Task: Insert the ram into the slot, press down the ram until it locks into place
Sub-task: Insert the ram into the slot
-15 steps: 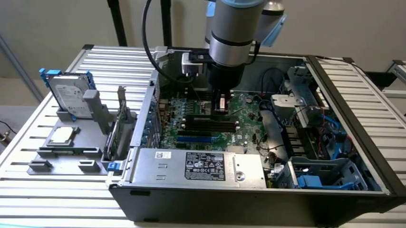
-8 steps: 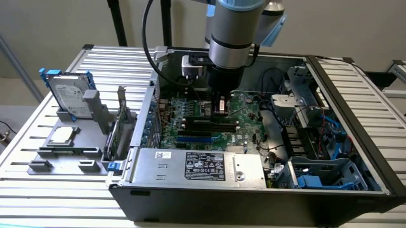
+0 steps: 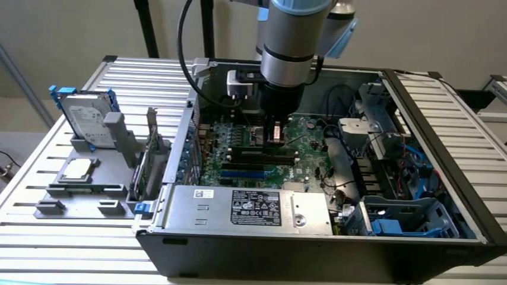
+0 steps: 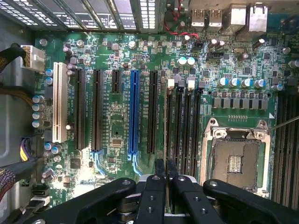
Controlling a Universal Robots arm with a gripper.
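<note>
The gripper [image 4: 166, 164] pinches the ram [image 4: 168, 135] edge-on over the slot [image 4: 171, 85]. This is mid-motherboard [image 4: 117, 135], between a black expansion socket [image 4: 152, 112] and the processor socket [image 4: 236, 161], with sister memory sockets [image 4: 187, 130] crowding alongside.

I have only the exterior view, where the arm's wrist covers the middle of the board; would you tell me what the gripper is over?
Observer: In the wrist view the gripper is over the bank of black memory slots, roughly in line with the end one on the blue socket side.
Operator: Thank you. How many slots are in that bank?
Observer: Four, parallel and close together.
Operator: And what lies on their other side?
Observer: The processor socket, uncovered, with no cooler on it.
</note>
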